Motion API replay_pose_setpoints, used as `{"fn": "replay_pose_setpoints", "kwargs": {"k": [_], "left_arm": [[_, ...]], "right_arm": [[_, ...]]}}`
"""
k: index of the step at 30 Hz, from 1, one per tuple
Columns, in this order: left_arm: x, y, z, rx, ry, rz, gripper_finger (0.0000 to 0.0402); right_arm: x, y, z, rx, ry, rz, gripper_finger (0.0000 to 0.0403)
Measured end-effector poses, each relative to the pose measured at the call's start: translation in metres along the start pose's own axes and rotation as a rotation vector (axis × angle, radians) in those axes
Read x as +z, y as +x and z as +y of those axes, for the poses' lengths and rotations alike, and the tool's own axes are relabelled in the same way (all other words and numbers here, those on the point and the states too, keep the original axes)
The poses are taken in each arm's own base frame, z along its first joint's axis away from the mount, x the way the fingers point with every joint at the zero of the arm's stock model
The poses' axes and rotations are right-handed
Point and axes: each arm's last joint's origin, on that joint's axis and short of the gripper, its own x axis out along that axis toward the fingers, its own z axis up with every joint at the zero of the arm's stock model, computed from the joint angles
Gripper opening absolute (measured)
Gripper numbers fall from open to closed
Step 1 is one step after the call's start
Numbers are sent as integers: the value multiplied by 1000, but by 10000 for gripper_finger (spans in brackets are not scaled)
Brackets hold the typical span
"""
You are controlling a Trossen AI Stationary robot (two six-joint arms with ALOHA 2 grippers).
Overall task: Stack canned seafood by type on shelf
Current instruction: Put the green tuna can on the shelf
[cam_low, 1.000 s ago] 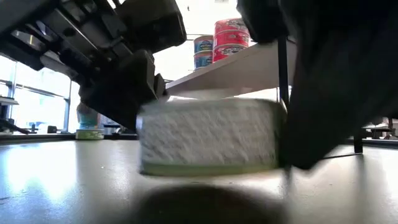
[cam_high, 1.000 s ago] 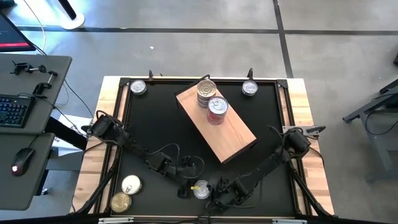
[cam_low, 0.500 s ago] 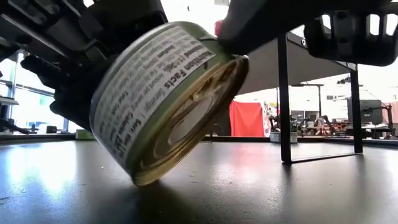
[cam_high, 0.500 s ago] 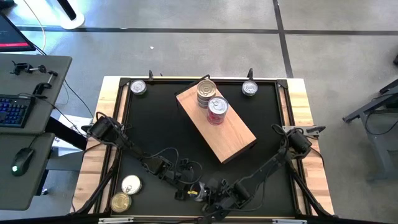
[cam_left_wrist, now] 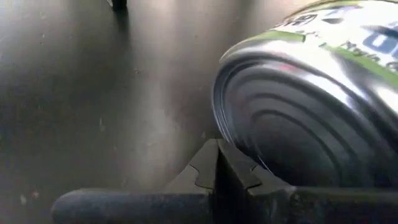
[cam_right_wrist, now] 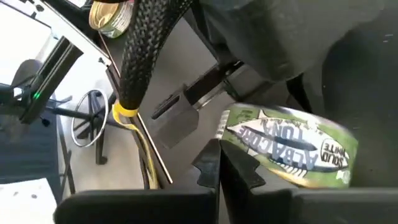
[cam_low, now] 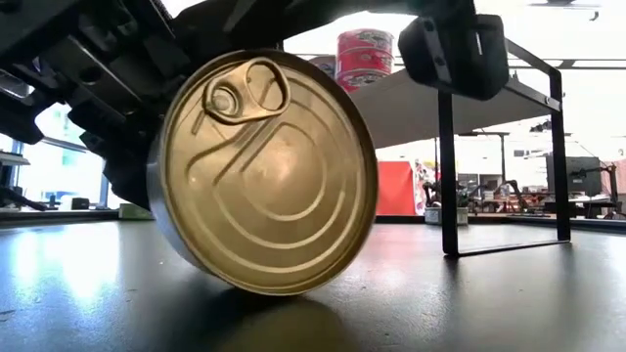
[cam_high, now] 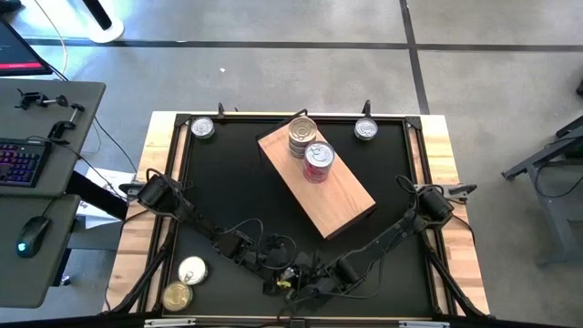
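Tin (cam_low: 262, 174) stands tilted on its rim near the table's (cam_high: 401, 164) front edge, gold lid facing out, beside the shut left gripper (cam_high: 278, 281) and right gripper (cam_high: 314, 282); neither clamps it. Shelf (cam_high: 342, 199) mid-table carries two stacks (cam_high: 310, 150). Other tins sit at the back corners and front-left corner.

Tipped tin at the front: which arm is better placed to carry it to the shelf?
Probably right. The left gripper and right gripper both crowd the tin, but the shelf ends nearer the right arm's side.
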Motion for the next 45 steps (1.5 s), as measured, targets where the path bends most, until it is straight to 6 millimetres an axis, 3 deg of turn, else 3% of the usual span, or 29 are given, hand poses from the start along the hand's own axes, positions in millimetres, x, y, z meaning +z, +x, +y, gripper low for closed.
{"fn": "replay_pose_setpoints", "kwargs": {"k": [7,13,19,25,30,35,40,45], "left_arm": [[1,0,0,-4,7,-8,0],[4,-12,8,42,23,76,0],[14,-35,22,124,25,163,0],[13,-78,12,128,-1,196,0],[2,-128,-14,119,-139,31,0],[-13,-167,-41,111,-275,-172,0],[-24,-181,-55,133,-330,-298,0],[-27,-184,-59,114,-344,-301,0]], "right_arm": [[9,4,-2,9,-51,14,0],[19,-7,5,31,-175,7,0],[40,-26,20,115,-337,4,0],[69,-37,31,246,-561,117,8],[91,-48,26,267,-742,287,74],[90,-48,12,259,-892,452,182],[79,-30,5,229,-996,500,264],[76,-17,-1,191,-1052,502,288]]}}
